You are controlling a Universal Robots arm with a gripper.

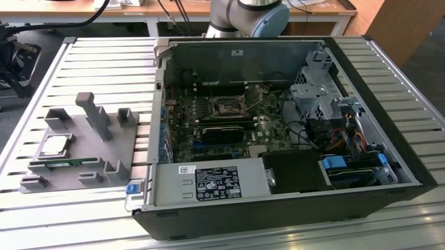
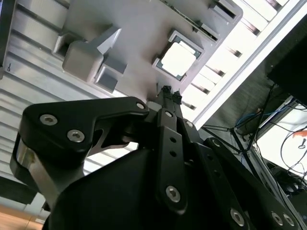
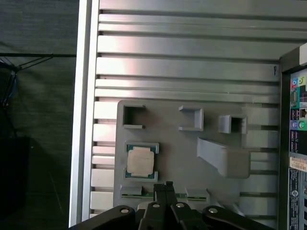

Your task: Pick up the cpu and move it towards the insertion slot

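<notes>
The cpu (image 1: 56,146), a flat silver square with a pale rim, lies in a recess of the grey fixture (image 1: 104,156) at the exterior view's left. It also shows in both wrist views (image 2: 178,60) (image 3: 140,161). My gripper (image 2: 169,91) (image 3: 165,186) hangs well above the fixture, its thin black fingertips pressed together with nothing between them, a little off to one side of the cpu and not touching it. The insertion slot (image 1: 227,108), a dark square socket in a silver bracket, sits on the motherboard inside the open computer case (image 1: 389,156).
A green memory stick (image 1: 62,162) lies on the fixture beside the cpu. A tall grey post (image 1: 95,115) and small brackets rise from the fixture. The fixture and case rest on a ribbed aluminium table (image 1: 97,57). The arm's base (image 1: 247,15) stands behind the case.
</notes>
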